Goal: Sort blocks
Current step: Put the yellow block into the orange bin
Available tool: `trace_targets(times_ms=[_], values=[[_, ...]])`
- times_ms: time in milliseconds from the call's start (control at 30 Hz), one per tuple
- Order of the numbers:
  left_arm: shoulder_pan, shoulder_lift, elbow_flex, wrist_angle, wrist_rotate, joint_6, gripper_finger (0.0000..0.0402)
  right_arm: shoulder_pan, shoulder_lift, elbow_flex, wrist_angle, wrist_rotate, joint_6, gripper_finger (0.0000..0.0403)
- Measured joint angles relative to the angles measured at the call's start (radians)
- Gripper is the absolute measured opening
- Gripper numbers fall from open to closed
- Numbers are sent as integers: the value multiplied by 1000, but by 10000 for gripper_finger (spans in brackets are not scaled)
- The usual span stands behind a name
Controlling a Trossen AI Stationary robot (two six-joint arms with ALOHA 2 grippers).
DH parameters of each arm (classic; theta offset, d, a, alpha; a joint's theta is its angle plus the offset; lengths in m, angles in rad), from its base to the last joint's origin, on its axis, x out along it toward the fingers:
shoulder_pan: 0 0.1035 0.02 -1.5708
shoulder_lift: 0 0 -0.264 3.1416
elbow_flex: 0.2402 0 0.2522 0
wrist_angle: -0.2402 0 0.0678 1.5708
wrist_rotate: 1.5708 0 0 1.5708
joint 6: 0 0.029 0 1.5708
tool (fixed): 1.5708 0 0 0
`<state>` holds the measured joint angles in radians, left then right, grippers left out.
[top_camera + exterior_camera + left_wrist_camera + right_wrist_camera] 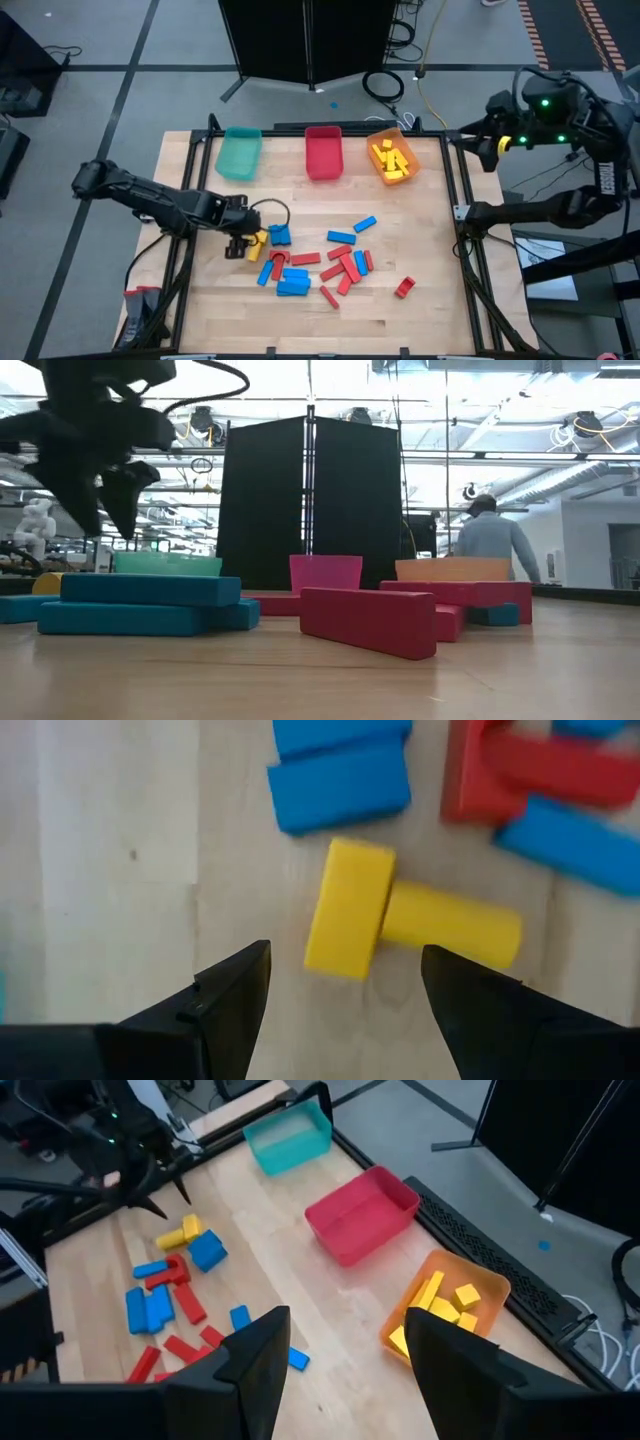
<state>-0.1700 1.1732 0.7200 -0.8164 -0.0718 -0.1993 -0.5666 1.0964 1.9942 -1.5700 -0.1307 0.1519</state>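
2 arms are mine, and only my left one is among the blocks. My left gripper (240,243) hangs over the left edge of the scattered pile on the pale wooden table (420,320), pointing down. Its fingers (225,1005) stand well apart with nothing between them; in the left wrist view they frame a small yellow rectangular block (348,907) lying against a short yellow cylinder block (452,925), both flat on the wood and neither touched by me. Just beyond those 2 lie 2 blue bar blocks (340,770) side by side.

Along the far edge of the table stand 3 plastic bins in a row: a teal bin (239,152) on the left, a red bin (323,152) in the middle, and an orange bin (393,155) on the right. Several yellow blocks (391,158) sit in the orange bin; I see none in the other 2 bins.

Across the middle of the table the loose red and blue blocks (345,258) lie in a jumble, mostly short bars, with a stack of blue bars (293,283) near the front and 1 red block (404,288) apart to the right.

My right gripper (345,1365) is off the table's right side, held high, fingers parted and empty, looking back over the bins. A person (490,540) stands in the room behind the table.
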Motion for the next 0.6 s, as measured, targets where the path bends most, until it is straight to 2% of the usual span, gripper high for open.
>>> trace_targets(times_ms=[67,133,400,600], values=[[35,17,1,48,59,-53,267,0,-5,0,0,0,2,196],[57,36,1,60,72,-73,267,0,-11,0,0,0,2,196],[92,184,0,55,125,33,267,0,-20,0,0,-1,-3,196],[93,262,6,147,144,65,267,0,-20,0,-1,-1,-6,196]])
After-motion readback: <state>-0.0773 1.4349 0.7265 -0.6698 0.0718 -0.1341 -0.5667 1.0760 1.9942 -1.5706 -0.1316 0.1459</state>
